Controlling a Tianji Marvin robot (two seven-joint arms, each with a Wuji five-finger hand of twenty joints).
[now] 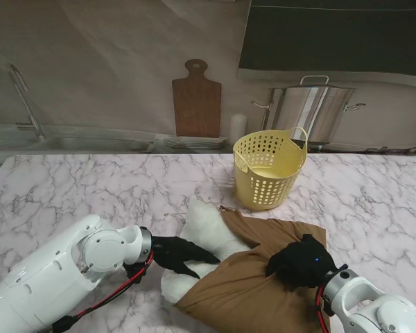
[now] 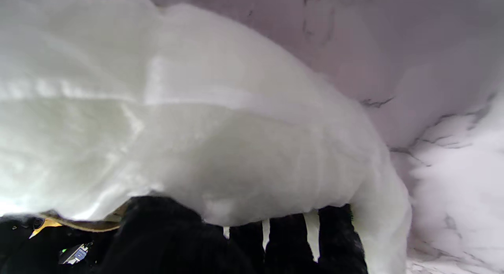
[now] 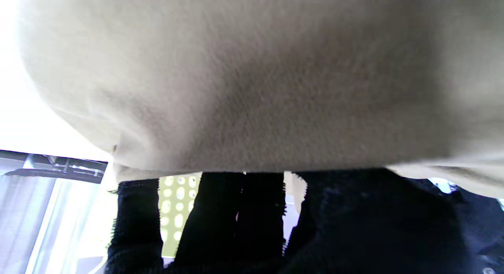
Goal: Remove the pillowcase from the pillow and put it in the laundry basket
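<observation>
On the marble table (image 1: 69, 187), near edge, our black-gloved left hand (image 1: 177, 254) touches the white stuffed pillow (image 1: 208, 232) while our right hand (image 1: 301, 262) clenches the brown fabric pillowcase (image 1: 256, 291), the yellow perforated plastic laundry basket (image 1: 267, 170) standing farther back.

We see the white pillow (image 1: 206, 232) half out of the brown pillowcase (image 1: 263, 277) on the marble desk (image 1: 90, 194). Our left robot hand (image 1: 180, 254) touches the pillow; our right robot hand (image 1: 301, 262) clutches the pillowcase. The yellow laundry basket (image 1: 269, 168) stands just beyond.
</observation>
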